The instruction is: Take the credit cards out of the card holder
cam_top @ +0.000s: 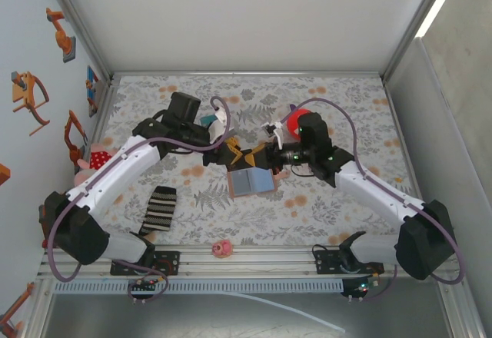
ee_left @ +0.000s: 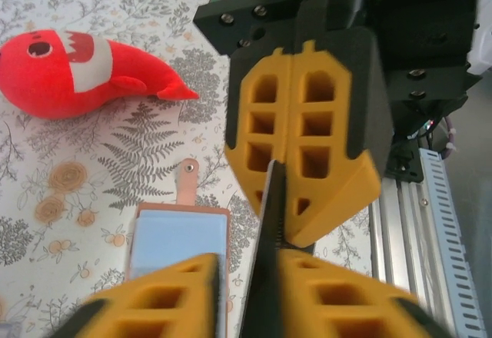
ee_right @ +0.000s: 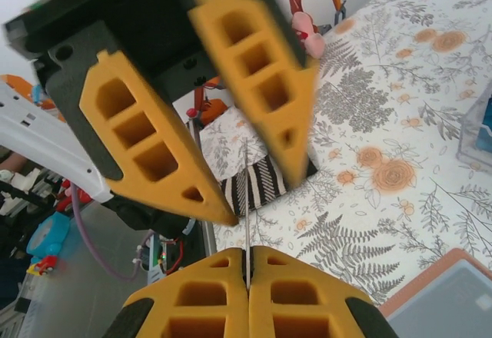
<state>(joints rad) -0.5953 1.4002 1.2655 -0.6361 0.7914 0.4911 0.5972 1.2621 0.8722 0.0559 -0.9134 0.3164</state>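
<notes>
- The card holder is seen lying open on the floral surface, blue faces up, its snap tab pointing toward the right arm's side.
- The two tools are met just above it, tip to tip.
- The right tool is pressed closed on a thin flat item seen edge-on, probably a card, though its face cannot be made out.
- The left tool is spread apart, with the card's free edge lying between its fingers; contact there cannot be told.
- The card is held clear of the holder.
- A red shark is set beyond the holder.
- A striped sock is placed well apart, by the left arm.
</notes>
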